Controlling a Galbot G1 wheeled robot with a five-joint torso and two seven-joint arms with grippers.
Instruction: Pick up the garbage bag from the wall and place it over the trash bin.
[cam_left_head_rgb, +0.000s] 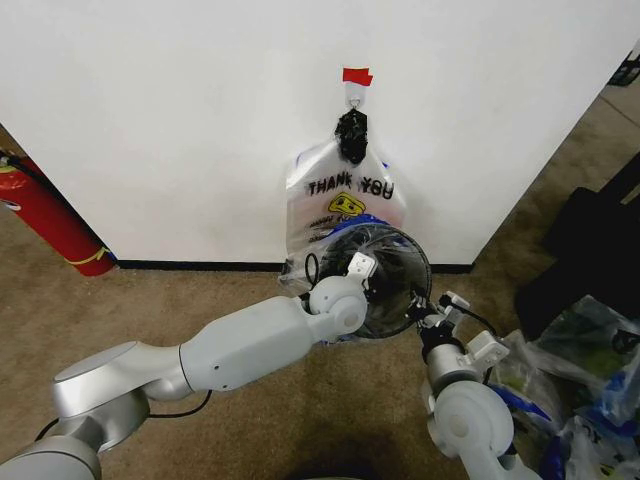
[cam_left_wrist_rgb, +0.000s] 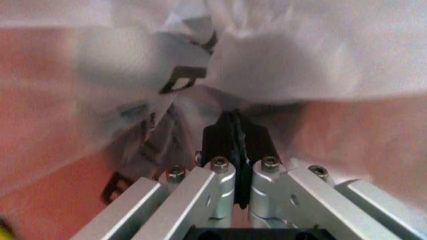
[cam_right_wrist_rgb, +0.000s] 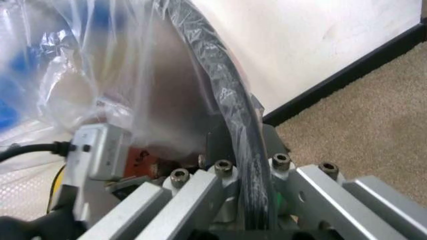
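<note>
Head view: the trash bin (cam_left_head_rgb: 380, 282), held off the floor before the wall, has its rim pinched by the right end effector (cam_left_head_rgb: 432, 318). The left end effector (cam_left_head_rgb: 368, 275), fingers pressed together on the garbage bag (cam_left_wrist_rgb: 280, 65), sits at the bin's mouth. The right wrist view shows bag film draped over the bin rim.

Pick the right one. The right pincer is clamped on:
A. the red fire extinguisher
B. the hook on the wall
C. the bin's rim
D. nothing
C: in the right wrist view the right pincer is shut on the black rim of the bin, with clear plastic draped over it.
</note>
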